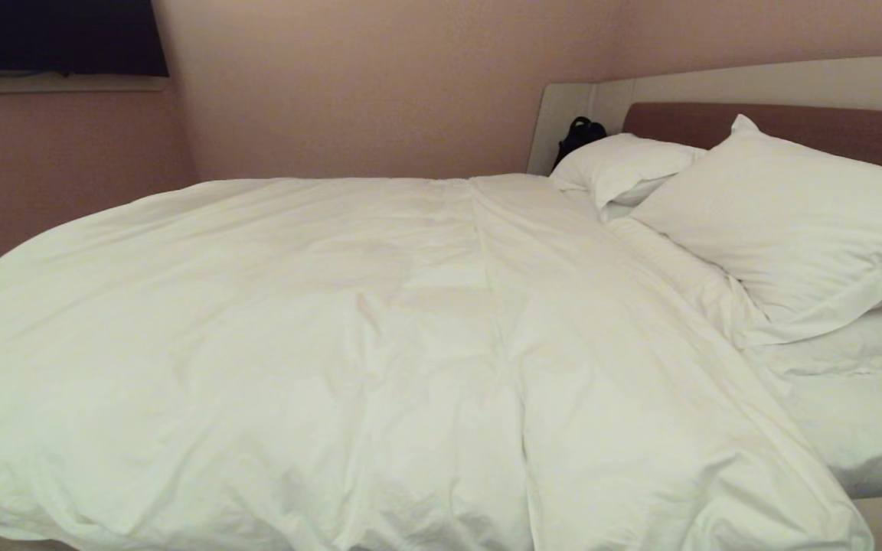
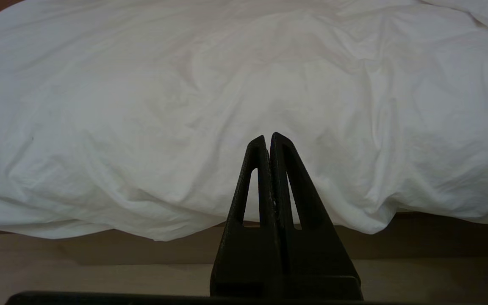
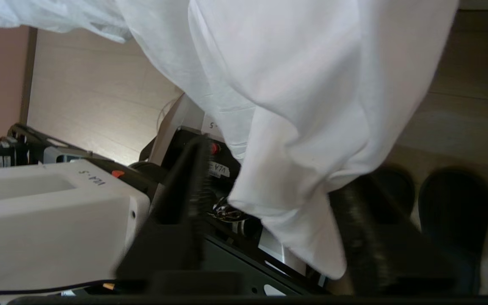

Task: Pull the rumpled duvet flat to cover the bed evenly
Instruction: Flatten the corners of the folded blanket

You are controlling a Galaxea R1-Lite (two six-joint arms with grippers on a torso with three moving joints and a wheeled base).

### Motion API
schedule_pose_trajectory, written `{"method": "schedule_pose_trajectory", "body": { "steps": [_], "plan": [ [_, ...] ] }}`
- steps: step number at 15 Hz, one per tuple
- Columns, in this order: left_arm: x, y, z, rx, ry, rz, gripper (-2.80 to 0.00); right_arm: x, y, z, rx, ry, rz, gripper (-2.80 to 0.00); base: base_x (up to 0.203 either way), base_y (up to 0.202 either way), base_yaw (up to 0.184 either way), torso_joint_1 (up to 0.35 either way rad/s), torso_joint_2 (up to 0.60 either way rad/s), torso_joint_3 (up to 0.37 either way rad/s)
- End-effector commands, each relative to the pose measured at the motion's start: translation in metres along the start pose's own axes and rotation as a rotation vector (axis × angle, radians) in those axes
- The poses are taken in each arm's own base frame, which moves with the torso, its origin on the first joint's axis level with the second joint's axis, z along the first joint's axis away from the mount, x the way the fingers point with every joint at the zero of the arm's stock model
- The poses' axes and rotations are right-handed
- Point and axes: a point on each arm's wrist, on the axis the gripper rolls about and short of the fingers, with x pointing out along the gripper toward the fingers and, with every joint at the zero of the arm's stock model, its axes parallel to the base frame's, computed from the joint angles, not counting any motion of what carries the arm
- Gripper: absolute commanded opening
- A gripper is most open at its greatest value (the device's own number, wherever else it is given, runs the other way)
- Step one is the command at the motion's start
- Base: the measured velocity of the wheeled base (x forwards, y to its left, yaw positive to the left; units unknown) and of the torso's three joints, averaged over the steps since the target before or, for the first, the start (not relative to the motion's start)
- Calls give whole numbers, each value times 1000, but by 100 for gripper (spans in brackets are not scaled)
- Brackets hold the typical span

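Note:
The white duvet (image 1: 334,344) lies spread over the bed (image 1: 793,126), puffy and creased, reaching up to the pillows. Neither arm shows in the head view. My left gripper (image 2: 268,137) is shut with nothing in it and sits low in front of the duvet's edge (image 2: 227,84), which hangs over the bed's side. My right gripper (image 3: 275,165) is open. A hanging corner of the duvet (image 3: 290,106) droops between its spread fingers, close against one finger (image 3: 354,220) and apart from the other.
Two white pillows (image 1: 793,222) (image 1: 625,164) lean at the headboard, with a black bag (image 1: 579,134) beside them. A dark screen (image 1: 58,34) hangs on the wall. My white base (image 3: 49,220) and wooden floor (image 3: 91,84) lie under the right gripper.

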Motion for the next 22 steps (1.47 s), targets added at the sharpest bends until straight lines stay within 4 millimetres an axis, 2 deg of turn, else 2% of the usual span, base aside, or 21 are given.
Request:
{"method": "schedule_pose_trajectory", "body": {
  "steps": [1, 8, 11, 15, 20, 22],
  "plan": [
    [0, 0, 0, 1, 0, 0, -280, 1, 0, -1, 0, -2, 7, 0, 0, 0, 0, 0, 0, 0],
    [0, 0, 0, 1, 0, 0, -280, -2, 12, -10, 36, 34, 22, 0, 0, 0, 0, 0, 0, 0],
    [0, 0, 0, 1, 0, 0, -280, -8, 20, -16, 47, 126, -75, 0, 0, 0, 0, 0, 0, 0],
    [0, 0, 0, 1, -2, 0, -280, -11, 14, -8, 77, 224, -206, 0, 0, 0, 0, 0, 0, 0],
    [0, 0, 0, 0, 0, 0, -280, -13, 20, -11, 96, 269, -208, 0, 0, 0, 0, 0, 0, 0],
    [0, 0, 0, 1, 0, 0, -280, -17, 18, -1, 84, 249, -233, 0, 0, 0, 0, 0, 0, 0]
  ]
}}
